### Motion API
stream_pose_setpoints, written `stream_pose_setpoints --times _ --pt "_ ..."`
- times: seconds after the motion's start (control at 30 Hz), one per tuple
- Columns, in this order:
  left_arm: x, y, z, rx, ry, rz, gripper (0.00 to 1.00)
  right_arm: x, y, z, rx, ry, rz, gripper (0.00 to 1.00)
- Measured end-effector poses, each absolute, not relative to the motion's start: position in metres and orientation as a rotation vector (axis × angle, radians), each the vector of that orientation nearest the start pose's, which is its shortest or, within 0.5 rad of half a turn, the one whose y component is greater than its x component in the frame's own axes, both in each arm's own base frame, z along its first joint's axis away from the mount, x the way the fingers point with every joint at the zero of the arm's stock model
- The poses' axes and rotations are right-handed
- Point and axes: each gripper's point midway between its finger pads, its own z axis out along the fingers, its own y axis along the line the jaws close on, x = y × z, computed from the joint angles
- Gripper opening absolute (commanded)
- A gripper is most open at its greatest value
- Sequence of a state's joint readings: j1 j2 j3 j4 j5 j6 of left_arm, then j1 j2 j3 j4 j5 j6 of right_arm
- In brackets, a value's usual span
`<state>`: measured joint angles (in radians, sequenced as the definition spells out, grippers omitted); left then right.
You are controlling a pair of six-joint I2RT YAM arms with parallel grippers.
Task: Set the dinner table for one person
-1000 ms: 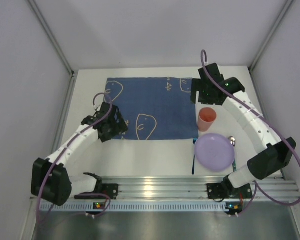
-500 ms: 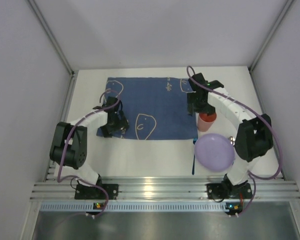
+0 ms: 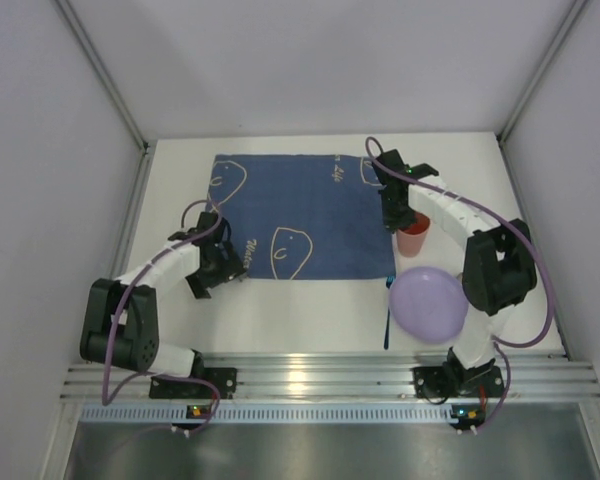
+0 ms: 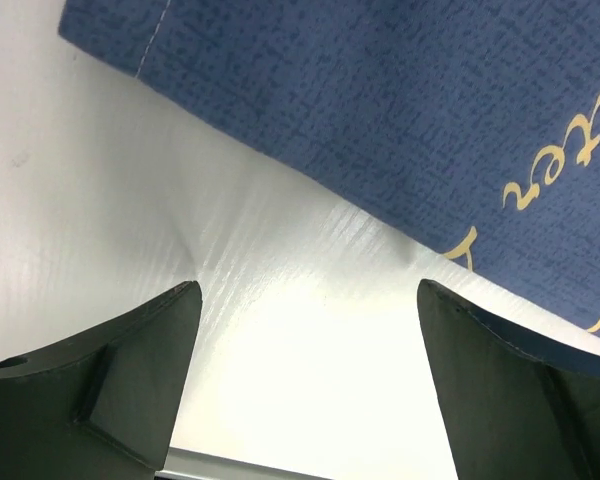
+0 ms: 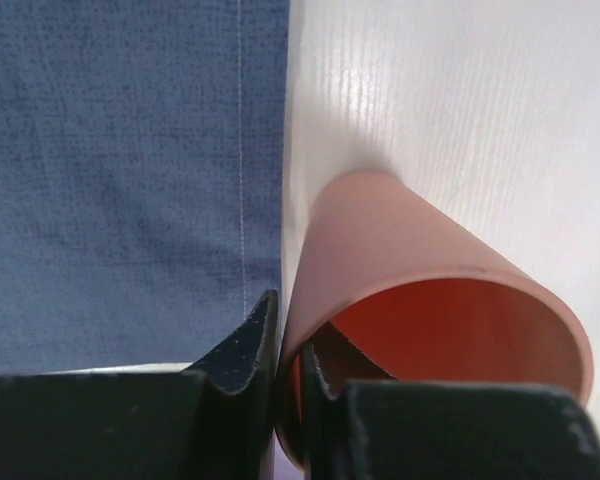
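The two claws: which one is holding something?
The right claw, shut on the rim of the pink cup, one finger inside and one outside. The left claw is wide open above the table beside the blue mat, holding nothing.

The mat (image 3: 300, 215) lies on the worktop (image 3: 280, 310), toward its far edge. The cup (image 3: 413, 238) is just beside the mat's right edge. The plate (image 3: 430, 303) sits before the cup, nearer the near edge, with a utensil (image 3: 386, 330) along its left side.

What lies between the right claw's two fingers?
The wall of the pink cup, near its rim. The right wrist view shows the right claw pinching it, one finger outside, one inside.
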<state>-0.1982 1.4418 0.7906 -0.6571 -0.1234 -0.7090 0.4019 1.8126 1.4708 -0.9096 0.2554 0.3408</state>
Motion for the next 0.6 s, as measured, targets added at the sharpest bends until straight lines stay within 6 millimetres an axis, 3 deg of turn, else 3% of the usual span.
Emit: stream_pose_setpoints --times 0.17,0.3,0.37,0.5,0.6 --pt "0.238 -0.054 0.028 -0.773 2.764 -0.004 0.92 0.361 0.111 0.100 -0.028 2.725 -0.224 0.00" --pt "0.244 -0.054 0.052 -0.762 2.670 -0.052 0.93 0.376 0.113 0.125 -0.012 2.670 -0.223 0.00" --pt "0.255 -0.052 0.074 -0.740 2.585 -0.079 0.93 0.390 0.119 0.148 0.003 2.616 -0.188 0.00" --pt "0.294 -0.052 0.118 -0.691 2.436 -0.117 0.93 0.422 0.137 0.201 0.026 2.482 -0.086 0.00" --pt "0.325 -0.055 0.125 -0.662 2.411 -0.107 0.93 0.442 0.153 0.224 0.021 2.422 -0.003 0.00"
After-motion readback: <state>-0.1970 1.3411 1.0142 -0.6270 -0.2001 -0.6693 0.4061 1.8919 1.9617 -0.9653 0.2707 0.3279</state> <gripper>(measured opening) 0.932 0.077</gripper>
